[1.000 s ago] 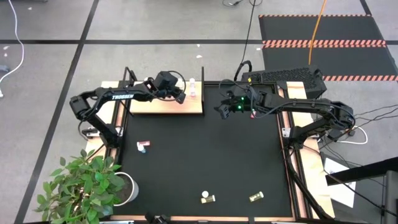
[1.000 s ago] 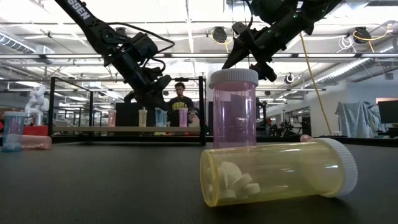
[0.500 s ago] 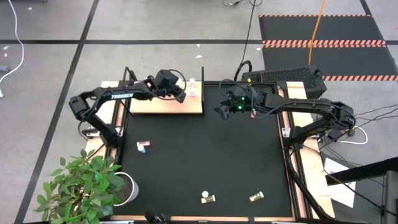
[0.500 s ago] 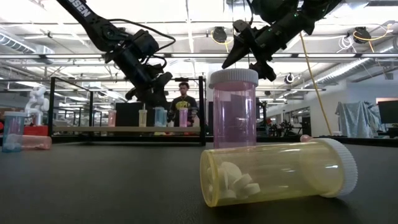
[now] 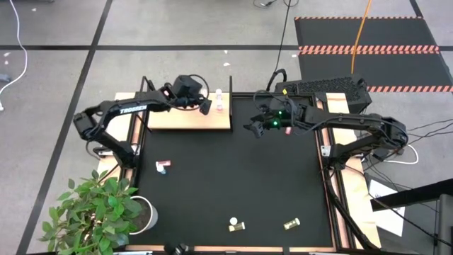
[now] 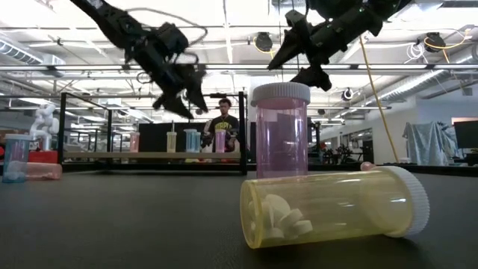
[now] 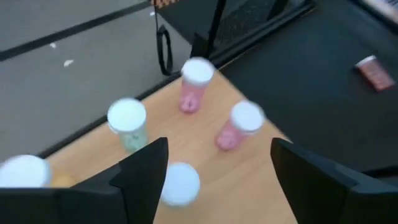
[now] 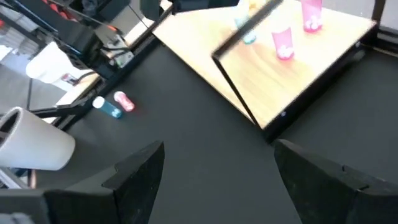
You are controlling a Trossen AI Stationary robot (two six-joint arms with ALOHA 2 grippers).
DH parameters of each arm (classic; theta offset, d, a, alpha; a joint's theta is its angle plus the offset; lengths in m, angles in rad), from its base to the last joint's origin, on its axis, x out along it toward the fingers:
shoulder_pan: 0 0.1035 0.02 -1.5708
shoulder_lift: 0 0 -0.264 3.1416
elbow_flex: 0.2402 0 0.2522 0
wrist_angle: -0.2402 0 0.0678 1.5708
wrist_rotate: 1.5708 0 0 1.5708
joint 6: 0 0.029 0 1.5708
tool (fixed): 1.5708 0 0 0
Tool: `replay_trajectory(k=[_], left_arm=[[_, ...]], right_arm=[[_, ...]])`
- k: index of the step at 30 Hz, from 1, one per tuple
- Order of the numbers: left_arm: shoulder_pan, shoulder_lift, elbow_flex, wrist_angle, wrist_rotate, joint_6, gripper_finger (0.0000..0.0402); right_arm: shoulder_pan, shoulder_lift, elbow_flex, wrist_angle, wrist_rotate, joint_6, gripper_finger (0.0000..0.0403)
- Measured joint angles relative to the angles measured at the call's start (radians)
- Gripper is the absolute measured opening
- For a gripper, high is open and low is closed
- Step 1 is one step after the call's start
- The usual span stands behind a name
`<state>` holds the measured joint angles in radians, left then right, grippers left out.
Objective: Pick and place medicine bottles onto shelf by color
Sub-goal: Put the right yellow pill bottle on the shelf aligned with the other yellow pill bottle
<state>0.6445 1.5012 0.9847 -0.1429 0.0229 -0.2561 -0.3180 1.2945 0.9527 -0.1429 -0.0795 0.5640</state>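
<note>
The pale wooden shelf (image 5: 185,117) lies at the mat's far left. Several medicine bottles stand upright on it: two pink ones (image 7: 196,84) (image 7: 239,127), a light blue one (image 7: 129,124), a white-capped one (image 7: 180,183) seen from above, and one (image 7: 25,171) at the picture's edge. My left gripper (image 5: 204,106) hovers open above them, touching none. My right gripper (image 5: 251,126) hangs open over the mat's far middle. On the mat lies a pink bottle, beside an upright blue one. A yellow bottle (image 6: 336,205) lies beside an upright pink one (image 6: 281,134), and another yellow one (image 5: 291,224) lies near the front edge.
A potted plant (image 5: 99,212) stands off the mat's near left corner. A dark keyboard-like case (image 5: 325,88) sits behind the right arm. Bare black mat (image 5: 233,177) stretches between the shelf and the near bottles. A person (image 6: 216,134) stands in the room beyond the table.
My left gripper has opened and gone up, away from the bottles on the shelf, which stay upright where they were.
</note>
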Motion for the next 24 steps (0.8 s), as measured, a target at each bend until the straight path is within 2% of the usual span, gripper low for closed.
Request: replay_trajectory(k=[5,13,16,21,24], left_arm=[[0.000,-0.079,0.167,-0.198,-0.001,0.064,0.0291],[-0.064,-0.102,0.479,-0.426,-0.005,0.131,0.0266],[-0.124,-0.102,0.535,-0.454,-0.050,0.093,0.0255],[-0.253,-0.100,0.564,-0.580,-0.156,-0.012,0.0244],[-0.337,-0.099,0.564,-0.684,-0.171,-0.127,0.0244]], right_arm=[[0.019,-0.034,0.000,0.002,-0.002,-0.029,0.0302],[0.076,-0.043,0.000,0.001,-0.024,-0.273,0.0302],[0.109,-0.043,0.000,0.003,-0.078,-0.298,0.0302],[0.152,-0.043,0.000,-0.037,-0.077,-0.265,0.0290],[0.172,-0.043,0.000,-0.054,-0.075,-0.257,0.0279]])
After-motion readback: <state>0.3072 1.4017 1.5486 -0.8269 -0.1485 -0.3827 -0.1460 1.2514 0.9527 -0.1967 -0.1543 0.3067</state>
